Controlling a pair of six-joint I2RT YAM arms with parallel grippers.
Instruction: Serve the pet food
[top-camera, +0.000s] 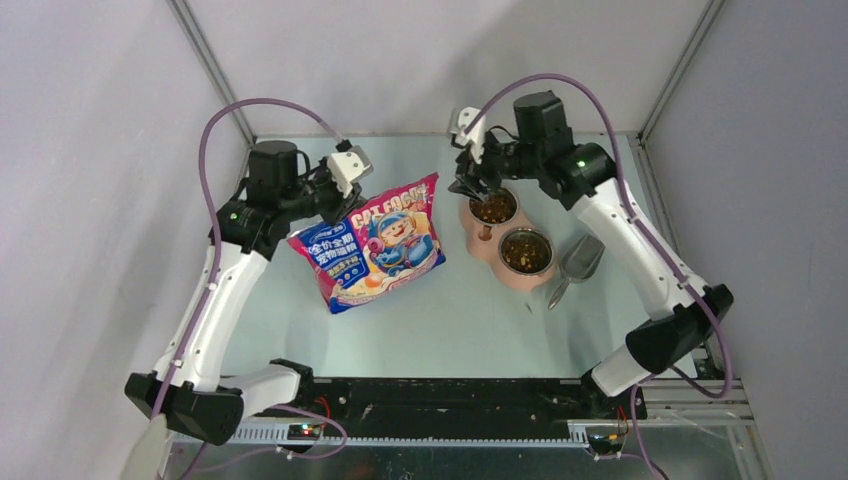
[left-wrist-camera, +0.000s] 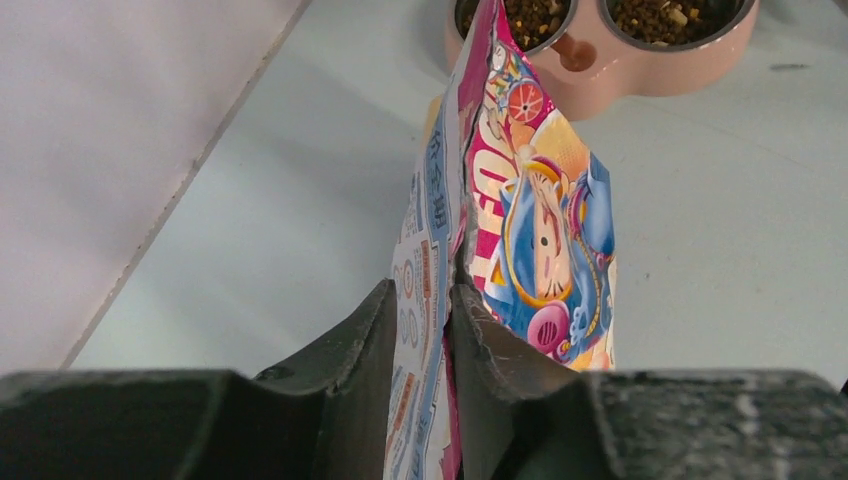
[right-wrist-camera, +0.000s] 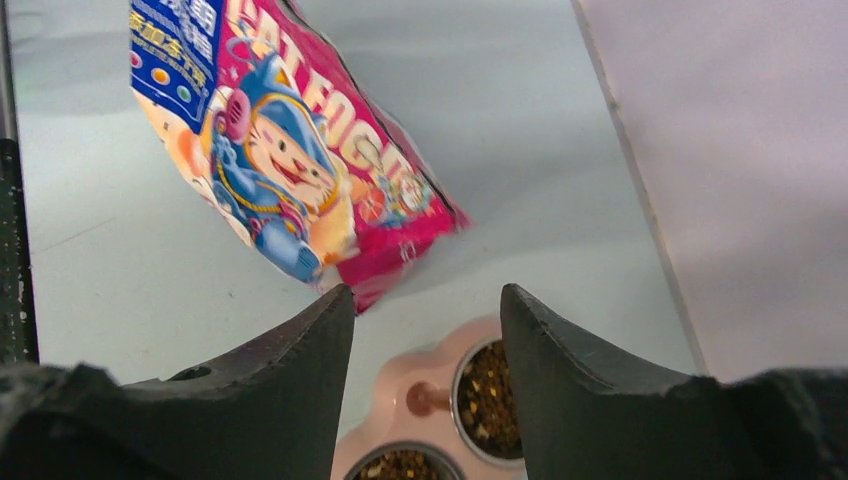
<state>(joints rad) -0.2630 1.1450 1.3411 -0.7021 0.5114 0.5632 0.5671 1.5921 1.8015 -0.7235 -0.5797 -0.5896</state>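
Dark brown kibble, the pet food (top-camera: 493, 208), fills both metal bowls of a pink double feeder (top-camera: 487, 240); the second bowl's kibble (top-camera: 526, 252) shows too. It also shows in the left wrist view (left-wrist-camera: 532, 14) and the right wrist view (right-wrist-camera: 487, 398). My left gripper (top-camera: 345, 205) is shut on the edge of the glossy cartoon-printed bag (top-camera: 375, 243), pinched between its fingers (left-wrist-camera: 425, 300). My right gripper (top-camera: 470, 185) is open and empty, just above the feeder's far bowl (right-wrist-camera: 425, 305). The bag hangs to the left of it (right-wrist-camera: 290, 160).
A grey metal scoop (top-camera: 577, 264) lies on the table right of the feeder. A few stray pellets (top-camera: 529, 307) lie in front of the feeder. Grey walls enclose the table on the left, back and right.
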